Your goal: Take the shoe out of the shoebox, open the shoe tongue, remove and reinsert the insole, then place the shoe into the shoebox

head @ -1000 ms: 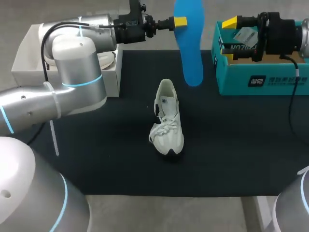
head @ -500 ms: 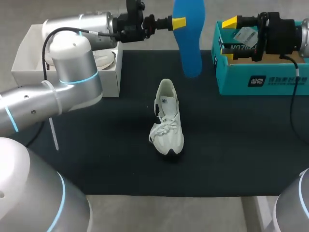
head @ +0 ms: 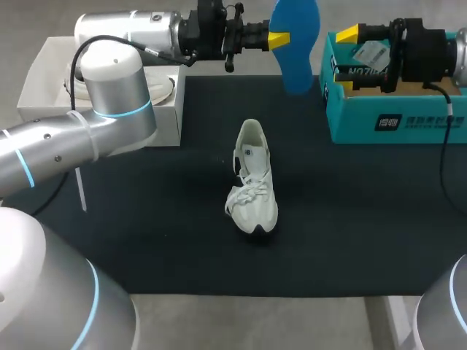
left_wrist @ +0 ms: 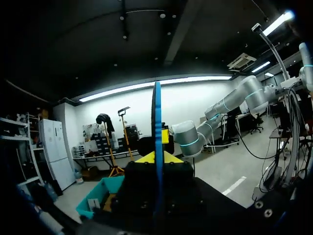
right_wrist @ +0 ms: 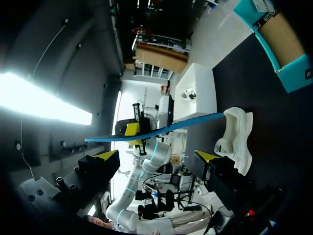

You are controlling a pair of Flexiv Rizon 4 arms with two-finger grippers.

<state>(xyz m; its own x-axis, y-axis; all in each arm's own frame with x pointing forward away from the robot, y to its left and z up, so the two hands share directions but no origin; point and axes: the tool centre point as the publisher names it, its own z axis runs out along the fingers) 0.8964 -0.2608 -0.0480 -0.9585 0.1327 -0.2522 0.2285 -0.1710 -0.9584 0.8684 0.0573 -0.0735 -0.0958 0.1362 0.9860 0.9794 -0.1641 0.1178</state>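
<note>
A white shoe (head: 252,179) lies on the dark mat (head: 146,240), toe toward the front edge, laces loose. My left gripper (head: 279,38) is shut on a blue insole (head: 295,44) and holds it high over the mat's far side. In the left wrist view the insole (left_wrist: 157,142) stands edge-on between the yellow tips of the left gripper (left_wrist: 157,157). My right gripper (head: 344,58) hangs open over the teal shoebox (head: 398,117), holding nothing. From the right wrist view, the open right gripper (right_wrist: 156,156) faces the insole (right_wrist: 161,131) and the shoe (right_wrist: 237,134).
A white box (head: 44,91) with something white inside stands at the mat's back left, under my left arm. The teal shoebox (right_wrist: 279,54) sits at the back right. Bare mat surrounds the shoe.
My left arm has turned the insole at nearly the same height and carried it a little to the right, toward the shoebox. The right arm and the shoe have stayed where they were.
</note>
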